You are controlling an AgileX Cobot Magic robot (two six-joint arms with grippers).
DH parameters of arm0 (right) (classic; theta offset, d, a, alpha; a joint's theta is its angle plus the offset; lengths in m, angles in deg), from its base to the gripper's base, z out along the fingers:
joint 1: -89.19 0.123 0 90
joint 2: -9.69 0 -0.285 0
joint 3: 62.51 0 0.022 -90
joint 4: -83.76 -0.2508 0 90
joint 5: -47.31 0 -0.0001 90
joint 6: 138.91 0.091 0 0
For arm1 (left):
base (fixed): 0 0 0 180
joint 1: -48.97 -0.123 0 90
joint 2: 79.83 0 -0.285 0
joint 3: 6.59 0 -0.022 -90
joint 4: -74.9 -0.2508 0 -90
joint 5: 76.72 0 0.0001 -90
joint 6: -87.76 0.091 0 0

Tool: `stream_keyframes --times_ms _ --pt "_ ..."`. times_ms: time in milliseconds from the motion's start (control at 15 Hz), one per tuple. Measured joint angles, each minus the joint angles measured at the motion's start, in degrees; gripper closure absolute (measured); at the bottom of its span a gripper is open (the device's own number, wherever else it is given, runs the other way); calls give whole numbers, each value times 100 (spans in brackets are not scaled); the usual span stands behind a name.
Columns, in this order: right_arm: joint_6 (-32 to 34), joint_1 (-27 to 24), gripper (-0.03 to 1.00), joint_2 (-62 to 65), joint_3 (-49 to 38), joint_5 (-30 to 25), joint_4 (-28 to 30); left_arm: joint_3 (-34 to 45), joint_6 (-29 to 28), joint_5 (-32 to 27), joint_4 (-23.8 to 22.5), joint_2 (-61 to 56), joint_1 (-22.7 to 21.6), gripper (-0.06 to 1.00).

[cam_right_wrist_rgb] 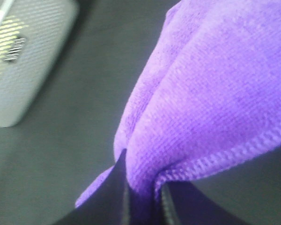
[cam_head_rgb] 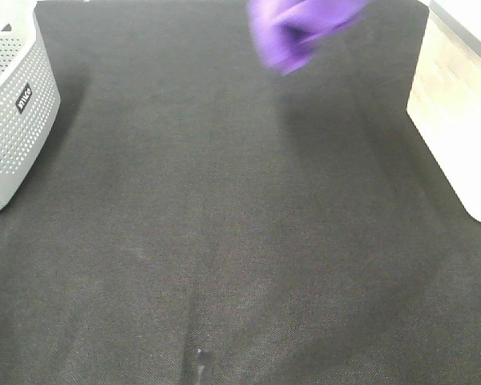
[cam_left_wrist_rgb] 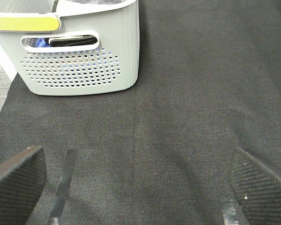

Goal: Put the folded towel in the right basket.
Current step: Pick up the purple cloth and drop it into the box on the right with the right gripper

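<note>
The folded towel (cam_head_rgb: 297,32), purple and fuzzy, hangs blurred in the air at the top of the exterior high view, above the black mat. In the right wrist view my right gripper (cam_right_wrist_rgb: 143,201) is shut on the towel (cam_right_wrist_rgb: 210,103), which fills most of that picture. The gripper itself is hidden in the exterior high view. The right basket (cam_head_rgb: 461,104), cream-white with smooth walls, stands at the right edge, to the right of the towel. My left gripper (cam_left_wrist_rgb: 136,187) is open and empty over the mat.
A grey perforated basket (cam_head_rgb: 16,120) with a black label stands at the left edge; it also shows in the left wrist view (cam_left_wrist_rgb: 79,56) with dark items inside, and in the right wrist view (cam_right_wrist_rgb: 23,61). A black mat (cam_head_rgb: 224,241) covers the table.
</note>
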Motion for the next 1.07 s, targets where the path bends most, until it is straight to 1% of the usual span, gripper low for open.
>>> stream_keyframes --times_ms 67,133,267,400,467,533,667,733,867,933,1000,1067 --pt "0 0 87 0 0 0 0 0 0 0 0 0 0 -4" --pt "52 -338 87 292 0 -138 292 0 0 0 0 0 0 -4" --pt "138 -1301 87 768 0 -344 699 0 0 0 0 0 0 -4" --pt "138 -2263 87 865 0 -458 859 0 0 0 0 0 0 -4" --pt "132 -2510 87 808 0 -447 865 0 0 0 0 0 0 -4" --pt "132 -2624 87 739 0 -401 911 0 0 0 0 0 0 -4" --pt "132 -2653 86 504 0 -212 1215 0 0 0 0 0 0 -4" --pt "138 -2653 76 344 0 -103 1329 0 0 0 0 0 0 -4" --pt "344 -2653 27 74 0 -63 1530 0 0 0 0 0 0 -4" --pt "344 -2653 12 -63 0 -69 1581 0 0 0 0 0 0 -4" --pt "338 -2653 3 -97 0 -69 1541 0 0 0 0 0 0 -4" --pt "321 -2653 1 -97 0 -69 1455 0 0 0 0 0 0 -4"
